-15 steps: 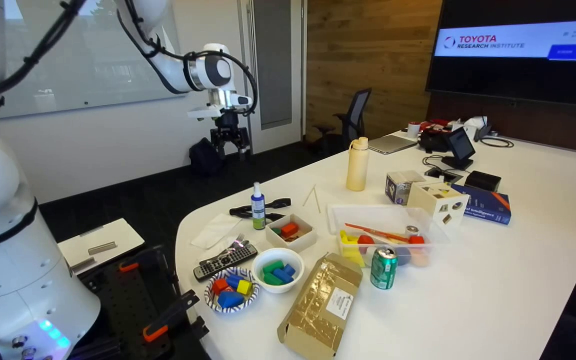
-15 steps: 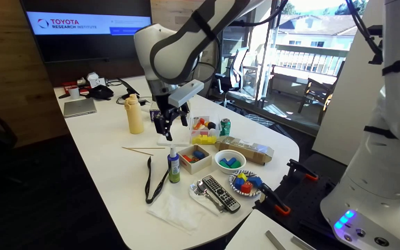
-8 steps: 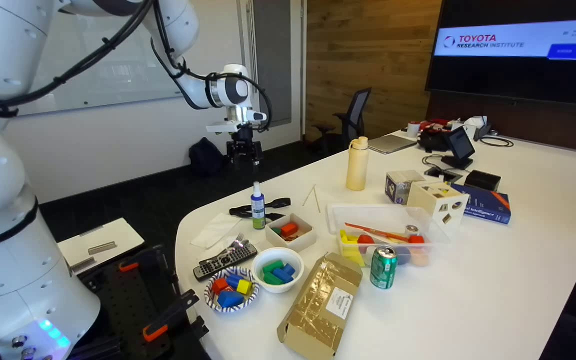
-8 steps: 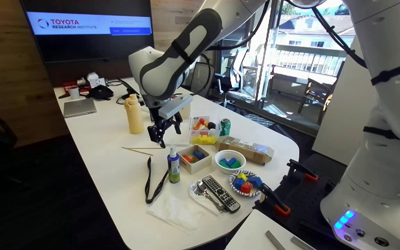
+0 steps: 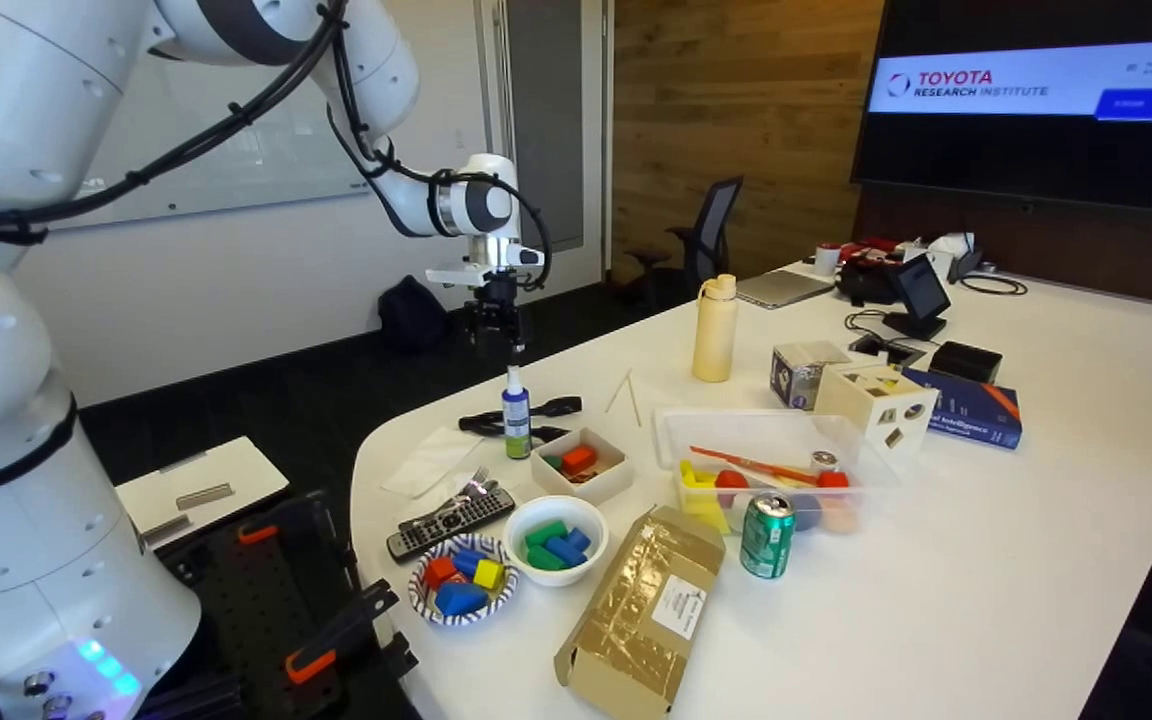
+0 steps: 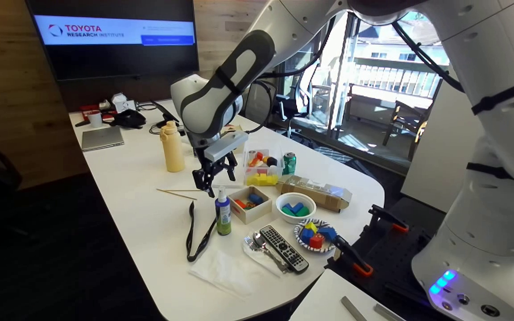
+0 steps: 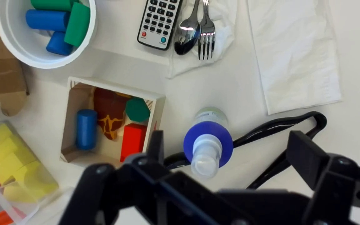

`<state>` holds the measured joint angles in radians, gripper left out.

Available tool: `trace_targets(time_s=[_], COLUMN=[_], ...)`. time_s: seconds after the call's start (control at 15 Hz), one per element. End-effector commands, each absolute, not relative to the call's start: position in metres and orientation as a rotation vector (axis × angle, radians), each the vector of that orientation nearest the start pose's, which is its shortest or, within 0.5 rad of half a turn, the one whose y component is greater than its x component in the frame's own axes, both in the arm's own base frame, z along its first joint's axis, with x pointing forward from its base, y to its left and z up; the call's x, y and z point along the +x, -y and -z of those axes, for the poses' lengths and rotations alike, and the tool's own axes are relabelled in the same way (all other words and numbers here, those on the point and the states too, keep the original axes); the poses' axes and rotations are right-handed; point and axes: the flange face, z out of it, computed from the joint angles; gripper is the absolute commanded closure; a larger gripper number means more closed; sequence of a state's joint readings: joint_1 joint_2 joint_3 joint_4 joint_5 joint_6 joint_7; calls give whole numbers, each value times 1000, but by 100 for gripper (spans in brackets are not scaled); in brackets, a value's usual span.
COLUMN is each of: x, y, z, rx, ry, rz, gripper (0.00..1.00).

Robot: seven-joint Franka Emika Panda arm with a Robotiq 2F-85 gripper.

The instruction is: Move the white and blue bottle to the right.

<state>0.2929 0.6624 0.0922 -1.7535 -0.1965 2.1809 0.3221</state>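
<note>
In an exterior view, a white robot arm (image 5: 6, 350) fills the left of the frame, its black claw (image 5: 498, 340) hanging left of centre. The wrist view shows the fingers (image 7: 306, 157) spread wide, with the top of the white and blue bottle (image 7: 208, 140) in the gap between them. Below the claw in both exterior views, the bottle stands upright on the white bench (image 5: 936, 600): small and slim, with a whitish spray top, blue shoulders, a pale label with print too small to read, and a green lower band. Just right of it sits a small open-topped box (image 5: 610, 484). At bottom centre, a brown cardboard box (image 5: 636, 590) carries a white sticker (image 5: 679, 606), illegible. Next comes a green can (image 5: 767, 537), lettering unclear. Farther right, "Intelligence" is readable on a blue book (image 5: 973, 408). Upper right, a wall screen (image 5: 1036, 85) reads "TOYOTA RESEARCH INSTITUTE", a round logo to its left.
</note>
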Motion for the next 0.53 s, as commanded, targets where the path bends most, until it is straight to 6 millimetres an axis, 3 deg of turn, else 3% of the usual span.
trace_targets(time_s=[0.0,0.47], x=[602,614], y=[-226,-217], z=[-167,-159], rx=[-3239,-3210], ry=[206,95], rz=[-343,-355], gripper=[0,0])
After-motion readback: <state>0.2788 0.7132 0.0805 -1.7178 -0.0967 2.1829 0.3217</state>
